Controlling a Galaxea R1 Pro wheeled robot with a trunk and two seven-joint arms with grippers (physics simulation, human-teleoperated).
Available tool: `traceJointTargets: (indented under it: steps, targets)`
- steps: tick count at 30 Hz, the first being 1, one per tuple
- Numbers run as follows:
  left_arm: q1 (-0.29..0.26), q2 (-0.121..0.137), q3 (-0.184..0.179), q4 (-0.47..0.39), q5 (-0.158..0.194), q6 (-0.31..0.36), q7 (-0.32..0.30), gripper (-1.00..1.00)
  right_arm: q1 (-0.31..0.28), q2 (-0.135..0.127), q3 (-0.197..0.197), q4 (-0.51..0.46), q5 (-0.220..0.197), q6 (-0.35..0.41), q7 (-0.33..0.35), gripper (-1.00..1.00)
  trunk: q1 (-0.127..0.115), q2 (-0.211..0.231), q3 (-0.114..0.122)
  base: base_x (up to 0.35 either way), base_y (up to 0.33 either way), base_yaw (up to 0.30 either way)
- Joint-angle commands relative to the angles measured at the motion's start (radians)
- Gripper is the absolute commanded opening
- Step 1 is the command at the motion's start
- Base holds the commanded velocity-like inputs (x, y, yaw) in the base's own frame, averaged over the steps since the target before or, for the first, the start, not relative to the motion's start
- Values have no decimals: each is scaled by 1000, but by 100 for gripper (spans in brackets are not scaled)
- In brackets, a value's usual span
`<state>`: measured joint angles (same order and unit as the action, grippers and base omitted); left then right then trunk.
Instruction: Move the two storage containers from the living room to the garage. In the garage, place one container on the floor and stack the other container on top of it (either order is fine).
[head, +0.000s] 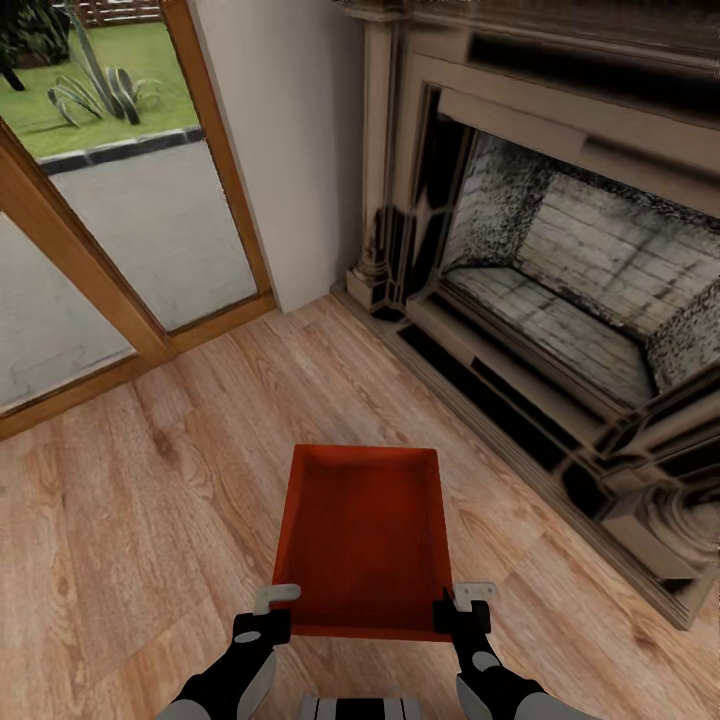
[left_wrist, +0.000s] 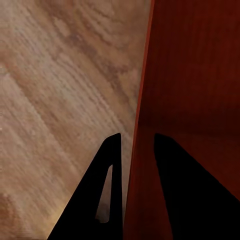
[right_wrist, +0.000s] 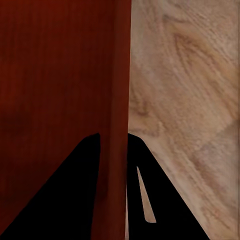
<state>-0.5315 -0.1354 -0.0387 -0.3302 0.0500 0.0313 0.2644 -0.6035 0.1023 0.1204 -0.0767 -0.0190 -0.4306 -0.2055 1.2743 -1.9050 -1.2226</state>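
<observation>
The left gripper (head: 268, 612) is clamped on the left wall of a storage container (head: 362, 540) at its near corner; in the left wrist view one dark finger (left_wrist: 107, 195) sits outside the wall and the other inside, the wall pinched between them. The right gripper (head: 466, 606) pinches the right wall at the opposite near corner in the same way, with one finger (right_wrist: 145, 200) on the outer side and its partner inside the bin.

The container lies directly ahead of both grippers, held between them over the light wood-plank floor (head: 150, 520); whether it is lifted clear of the planks I cannot tell. Its long axis runs from near to far, straight away from the robot, open top up, the far short wall pointing toward the corner between the glass door (head: 120, 230) and the fireplace (head: 560, 290). Both arms are equally near, one on each long side.

This looks like the carrying stage, so the coming move probably calls for turning the base away from the fireplace while both grips stay level.
</observation>
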Motion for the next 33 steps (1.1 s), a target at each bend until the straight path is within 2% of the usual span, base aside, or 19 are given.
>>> traceJointTargets:
  steps: [1,33]
  targets:
    - [1,0,0,2,9,4,10,-100,-1,1,-21,-11,19,-19,-3,-100,-4,7,3,0,0,0]
    - [1,1,1,2,10,4,9,-100,-1,0,-21,-11,18,-19,-2,-100,-127,231,103,0,0,0]
